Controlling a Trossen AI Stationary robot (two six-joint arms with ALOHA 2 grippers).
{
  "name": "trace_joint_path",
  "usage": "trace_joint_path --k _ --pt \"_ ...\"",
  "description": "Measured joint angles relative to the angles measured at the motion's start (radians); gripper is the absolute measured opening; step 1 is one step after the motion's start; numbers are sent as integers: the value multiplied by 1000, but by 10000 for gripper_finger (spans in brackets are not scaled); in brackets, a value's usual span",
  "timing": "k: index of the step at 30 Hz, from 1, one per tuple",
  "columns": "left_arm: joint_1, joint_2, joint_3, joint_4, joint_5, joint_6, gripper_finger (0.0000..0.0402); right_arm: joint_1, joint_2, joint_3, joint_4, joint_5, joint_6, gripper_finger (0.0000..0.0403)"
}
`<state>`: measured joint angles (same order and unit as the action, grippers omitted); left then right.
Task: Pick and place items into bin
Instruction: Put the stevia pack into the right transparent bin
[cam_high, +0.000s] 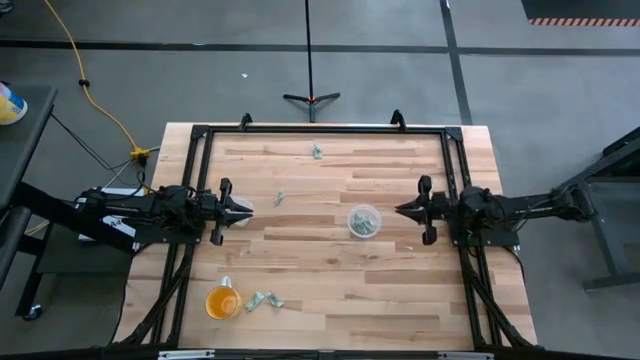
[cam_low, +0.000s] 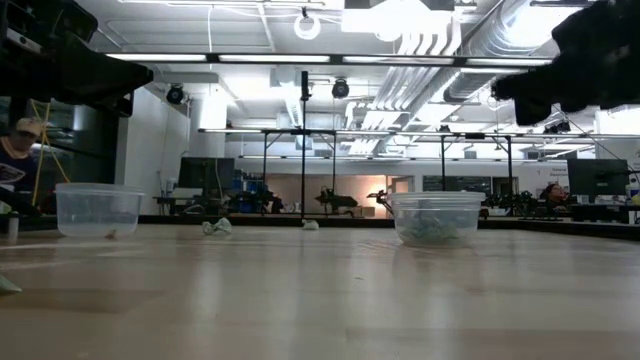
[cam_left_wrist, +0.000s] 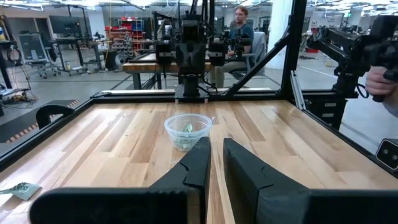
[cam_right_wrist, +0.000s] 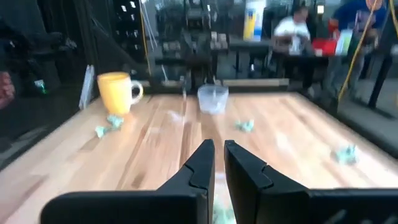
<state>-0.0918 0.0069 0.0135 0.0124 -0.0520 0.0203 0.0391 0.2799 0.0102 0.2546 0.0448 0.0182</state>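
My left gripper (cam_high: 246, 210) hangs partly open above the table's left middle, touching nothing, its fingers (cam_left_wrist: 202, 158) aimed at the clear bin (cam_left_wrist: 169, 126). My right gripper (cam_high: 398, 210) is shut, raised just right of that bin (cam_high: 350, 215), which holds green-silvery scraps. A pale green patch shows low in the slit between its fingers (cam_right_wrist: 202, 162); what it is I cannot tell. Loose scraps lie near the far edge (cam_high: 316, 151), at mid-table (cam_high: 281, 197) and beside the orange cup (cam_high: 262, 300). In the right wrist view scraps show at mid-table (cam_right_wrist: 244, 126) and by the cup (cam_right_wrist: 111, 122).
A second clear tub (cam_low: 97, 205) stands below the left gripper, also seen far off in the right wrist view (cam_right_wrist: 213, 99). The orange cup (cam_high: 222, 301) sits near the near-left corner. A black frame (cam_high: 320, 130) rims the table. People sit beyond the table (cam_left_wrist: 241, 28).
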Motion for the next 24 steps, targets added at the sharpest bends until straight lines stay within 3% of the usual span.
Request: trace_joint_path --k 4,8,18,24 --pt "0 0 0 0 0 0 81 -1 2 0 -39 5 48 28" --pt "0 0 0 0 0 0 81 -1 1 0 -13 22 -24 29" --pt "0 0 0 0 -1 -19 81 -1 1 -1 0 158 -130 29" --pt "0 0 0 44 -54 -16 81 -1 1 -1 -3 211 -131 30"
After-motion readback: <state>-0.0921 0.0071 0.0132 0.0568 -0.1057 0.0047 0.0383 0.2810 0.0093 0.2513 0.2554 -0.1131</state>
